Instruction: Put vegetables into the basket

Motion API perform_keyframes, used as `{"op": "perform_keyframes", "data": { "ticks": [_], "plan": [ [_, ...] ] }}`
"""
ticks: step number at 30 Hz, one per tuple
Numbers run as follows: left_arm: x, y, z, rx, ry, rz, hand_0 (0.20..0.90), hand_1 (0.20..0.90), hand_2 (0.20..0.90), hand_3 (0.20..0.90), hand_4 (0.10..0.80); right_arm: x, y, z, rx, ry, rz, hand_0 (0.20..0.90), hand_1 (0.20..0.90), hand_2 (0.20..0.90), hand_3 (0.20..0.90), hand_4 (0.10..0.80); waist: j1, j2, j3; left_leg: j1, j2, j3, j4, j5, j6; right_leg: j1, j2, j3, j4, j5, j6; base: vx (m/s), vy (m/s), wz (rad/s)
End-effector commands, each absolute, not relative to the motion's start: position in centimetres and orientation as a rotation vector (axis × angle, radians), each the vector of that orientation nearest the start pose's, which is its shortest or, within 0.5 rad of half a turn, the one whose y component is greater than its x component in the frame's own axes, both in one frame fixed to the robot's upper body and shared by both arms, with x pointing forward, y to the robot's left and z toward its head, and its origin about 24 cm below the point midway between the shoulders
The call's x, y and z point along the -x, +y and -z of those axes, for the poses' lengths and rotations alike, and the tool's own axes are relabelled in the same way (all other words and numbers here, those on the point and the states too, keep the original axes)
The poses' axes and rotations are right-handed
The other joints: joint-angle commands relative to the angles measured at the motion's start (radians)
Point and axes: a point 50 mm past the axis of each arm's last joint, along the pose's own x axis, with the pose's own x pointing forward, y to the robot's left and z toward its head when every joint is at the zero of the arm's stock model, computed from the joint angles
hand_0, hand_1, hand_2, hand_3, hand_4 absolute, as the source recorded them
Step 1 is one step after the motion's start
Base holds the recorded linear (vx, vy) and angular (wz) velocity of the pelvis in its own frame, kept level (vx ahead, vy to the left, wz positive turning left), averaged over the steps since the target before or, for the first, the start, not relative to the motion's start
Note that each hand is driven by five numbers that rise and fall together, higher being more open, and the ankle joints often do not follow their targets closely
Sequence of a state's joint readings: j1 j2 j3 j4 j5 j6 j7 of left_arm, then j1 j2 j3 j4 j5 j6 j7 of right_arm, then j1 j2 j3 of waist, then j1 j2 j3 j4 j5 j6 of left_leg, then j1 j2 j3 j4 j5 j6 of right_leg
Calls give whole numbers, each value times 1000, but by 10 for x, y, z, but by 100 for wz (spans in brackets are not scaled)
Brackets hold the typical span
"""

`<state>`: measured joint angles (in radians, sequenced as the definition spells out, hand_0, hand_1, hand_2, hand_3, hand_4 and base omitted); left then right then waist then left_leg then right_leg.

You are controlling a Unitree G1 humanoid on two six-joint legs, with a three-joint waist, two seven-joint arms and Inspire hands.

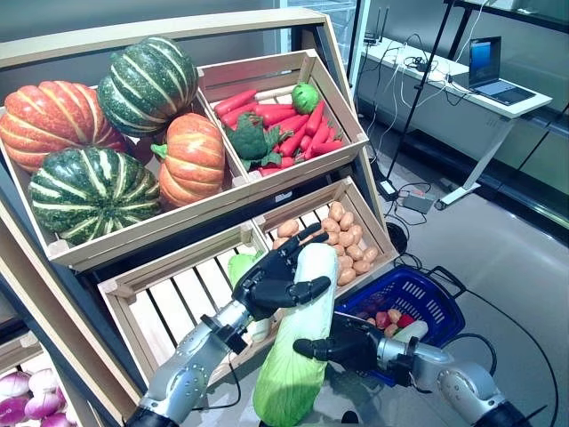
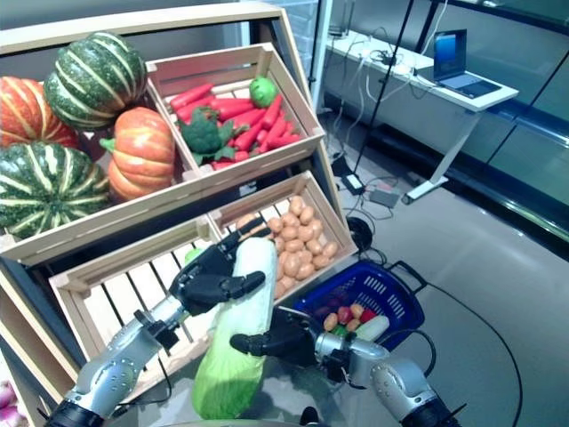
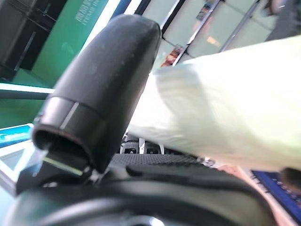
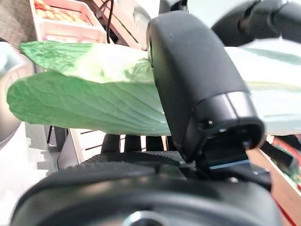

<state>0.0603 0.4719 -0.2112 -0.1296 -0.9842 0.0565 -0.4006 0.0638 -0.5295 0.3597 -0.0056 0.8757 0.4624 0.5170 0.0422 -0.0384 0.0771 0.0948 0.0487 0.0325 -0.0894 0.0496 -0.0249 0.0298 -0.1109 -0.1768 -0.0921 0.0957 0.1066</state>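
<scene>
Both hands are on one long cabbage (image 1: 298, 342), upright in front of the shelf (image 1: 169, 236), its white stalk end up and its green leafy end down. The left hand (image 1: 276, 277) is opening to let go of the upper, stalk part; the right hand (image 1: 342, 342) clasps the middle from the other side, thumb across the leaves. Judgement: two hands are used because the cabbage is being passed from the left to the right. The basket (image 1: 418, 298), holding a few vegetables, stands on the floor just right of the cabbage, so a short carry remains.
</scene>
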Motion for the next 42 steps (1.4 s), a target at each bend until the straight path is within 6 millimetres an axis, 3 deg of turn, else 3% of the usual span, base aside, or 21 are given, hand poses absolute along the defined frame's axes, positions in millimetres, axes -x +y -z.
{"op": "perform_keyframes", "data": {
  "ticks": [1,10,21,24,27,30,33,38,42],
  "plan": [
    [-248,164,-120,550,-262,677,900,900,900,900,800,-221,-146,-40,-584,299,-821,300,300,300,300,400,5,-12,-19,9,-7,-24,2,-71,-22,76,-48,-15,5,-41,54,0,0,0],
    [-247,181,-118,524,-262,573,900,900,900,900,800,-229,-171,-48,-589,188,-628,300,300,300,300,400,-6,-10,-13,-5,-3,-22,2,-64,-23,64,-40,-12,5,-38,51,0,-19,0],
    [-239,209,-114,426,-289,432,900,900,900,900,800,-228,-216,-48,-721,-17,-190,300,300,300,300,400,-17,-1,17,-70,3,-19,2,-49,-31,10,-23,-22,5,-43,43,-2,-28,0],
    [-242,219,-121,412,-340,377,900,900,900,900,800,-236,-229,-49,-784,-92,-59,300,300,300,300,400,-21,10,65,-115,6,-16,2,-39,-27,-41,-12,-18,17,-43,32,-191,14,0],
    [-247,224,-136,405,-449,319,900,900,900,900,800,-253,-236,-66,-841,-227,15,300,300,300,300,400,-27,28,161,-186,4,-17,2,-11,-20,-134,3,-11,81,-56,12,-361,35,1],
    [-257,225,-142,416,-506,286,900,900,900,900,800,-267,-251,-75,-1005,-335,95,300,300,300,300,400,-20,41,236,-235,-2,-20,35,7,-21,-186,11,-7,147,-74,0,-251,10,2],
    [-260,223,-150,405,-544,296,900,900,900,900,800,-275,-265,-87,-1068,-414,144,300,300,300,300,400,-10,48,293,-316,-13,-26,136,-5,-26,-241,10,-14,221,-92,-13,-171,-17,3],
    [-266,216,-158,498,-592,324,900,900,900,900,800,-285,-290,-91,-1193,-497,303,300,300,300,300,400,10,56,380,-495,-39,-32,320,-39,-27,-383,-11,-22,363,-117,-25,-172,-37,0],
    [-267,204,-161,516,-616,383,900,900,900,900,800,-291,-296,-98,-1227,-556,330,300,300,300,300,400,17,63,418,-586,-47,-24,395,-56,-17,-472,-26,-30,447,-134,-34,-159,-6,4]
  ]
}}
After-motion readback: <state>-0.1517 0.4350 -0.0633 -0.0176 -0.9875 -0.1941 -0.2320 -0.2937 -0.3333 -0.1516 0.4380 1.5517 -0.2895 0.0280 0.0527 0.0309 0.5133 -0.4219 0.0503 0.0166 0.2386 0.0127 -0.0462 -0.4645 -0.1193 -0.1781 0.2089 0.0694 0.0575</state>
